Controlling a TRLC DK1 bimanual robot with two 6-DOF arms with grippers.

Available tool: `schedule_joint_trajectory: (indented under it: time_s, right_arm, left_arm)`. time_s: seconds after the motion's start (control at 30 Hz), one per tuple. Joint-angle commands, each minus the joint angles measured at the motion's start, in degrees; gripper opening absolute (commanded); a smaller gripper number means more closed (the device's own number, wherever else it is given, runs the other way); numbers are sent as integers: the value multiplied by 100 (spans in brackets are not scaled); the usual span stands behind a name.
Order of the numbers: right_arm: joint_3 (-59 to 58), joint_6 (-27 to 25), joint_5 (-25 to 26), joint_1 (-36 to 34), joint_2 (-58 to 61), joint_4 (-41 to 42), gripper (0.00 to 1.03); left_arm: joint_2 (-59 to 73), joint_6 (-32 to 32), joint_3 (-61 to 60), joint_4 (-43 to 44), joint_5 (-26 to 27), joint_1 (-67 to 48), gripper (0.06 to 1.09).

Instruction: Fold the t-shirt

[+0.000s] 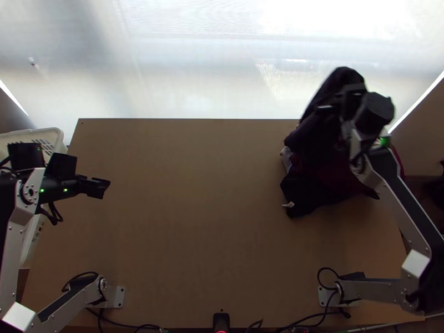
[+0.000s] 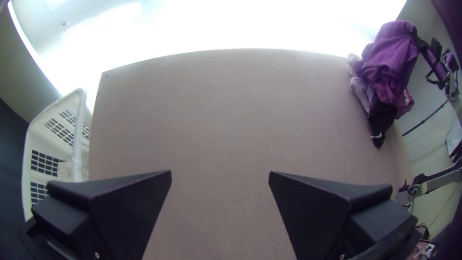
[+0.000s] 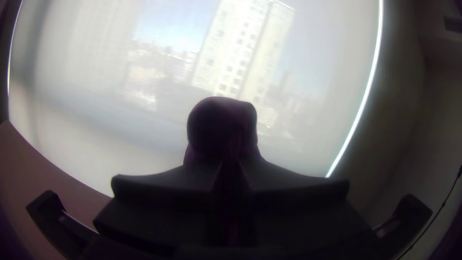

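Purple and near-black, with pale patches, in a bunched heap of cloth (image 1: pixel 311 186) on the far right part of the wooden table (image 1: pixel 194 222), with a gathered part lifted and pinched between the fingers of the right gripper (image 1: pixel 334 105). Over the table's left side, near a white basket (image 1: pixel 51 133), held wide apart with nothing between: the fingers of the left gripper (image 1: pixel 100 186).

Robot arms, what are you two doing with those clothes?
The right gripper has its jaws shut on some purple and black cloth and holds part of it up; the rest lies bunched on the right side of the table. The left gripper waits over the left side, jaws open and empty. The held cloth isn't folded yet.
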Motion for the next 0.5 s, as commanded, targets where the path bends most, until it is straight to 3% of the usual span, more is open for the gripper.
schedule_joint_trajectory:
  time_s: [0.0, 0.13, 0.23, 0.27, 0.33, 0.43, 0.47]
  right_arm:
    - [-1618, 475, -1117, -2127, -965, 60, 3]
    - [-2628, 396, -1882, -3436, -1140, 420, 5]
    - [-2927, 317, -2304, -3955, -1052, 517, 6]
    - [-3006, 229, -2330, -3990, -1026, 534, 11]
    - [-3138, 9, -2330, -4025, -894, 587, 32]
    - [-3200, -8, -2339, -4166, -701, 851, 48]
    - [-3200, -35, -2339, -4174, -683, 824, 67]
  left_arm:
    - [59, -284, -37, 149, -454, -757, 104]
    - [217, -284, -19, 229, -550, -836, 104]
    - [287, -319, -10, 290, -577, -924, 104]
    - [305, -337, -10, 299, -603, -985, 104]
    - [331, -337, -45, 299, -656, -1073, 104]
    - [323, -293, -142, 299, -700, -1082, 104]
    - [305, -275, -151, 299, -717, -1073, 104]
